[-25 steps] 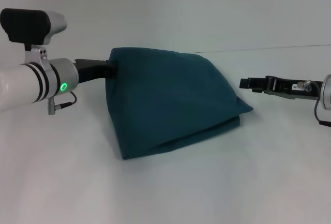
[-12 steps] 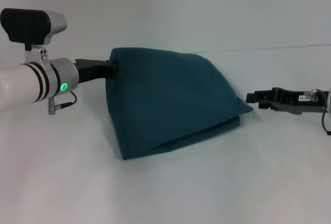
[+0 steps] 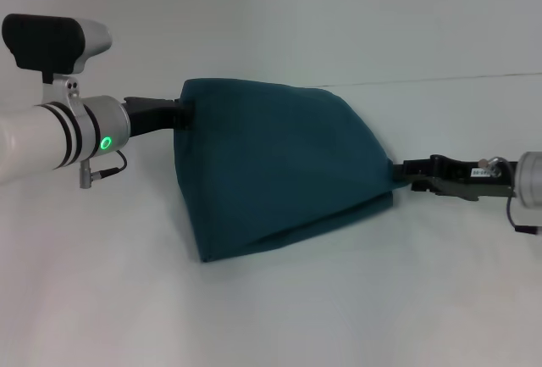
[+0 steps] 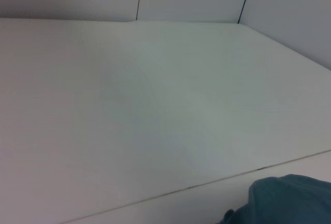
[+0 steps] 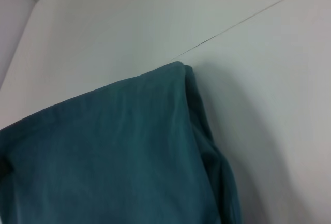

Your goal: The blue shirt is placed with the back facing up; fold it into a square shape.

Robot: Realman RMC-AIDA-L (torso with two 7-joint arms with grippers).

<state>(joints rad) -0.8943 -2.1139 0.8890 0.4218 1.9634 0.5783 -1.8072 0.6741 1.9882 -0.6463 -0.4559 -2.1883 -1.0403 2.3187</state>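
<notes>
The blue shirt (image 3: 279,168) lies in the middle of the white surface (image 3: 279,316), already doubled into a thick, lopsided wedge: its left upper corner is lifted while the lower layers rest flat. The left end effector (image 3: 179,113) is clamped on that raised left corner, holding the fabric up off the surface. The right end effector (image 3: 405,169) sits low, right at the shirt's right-hand corner, touching or just beside it; whether its jaws are parted or pinched on the cloth cannot be told from here (the tips are dark against the dark hem). In the right wrist view the shirt (image 5: 119,157) fills the lower part, its folded corner with stacked layers close at hand.

The step in hand looks like securing the right corner so both corners can be carried over together. To do it well, the right end effector should take every layer at the corner, not just the top one, and bite well in from the edge. The two arms should then lift evenly, keeping the cloth taut between them, and lay the edge squarely on the opposite hem.
</notes>
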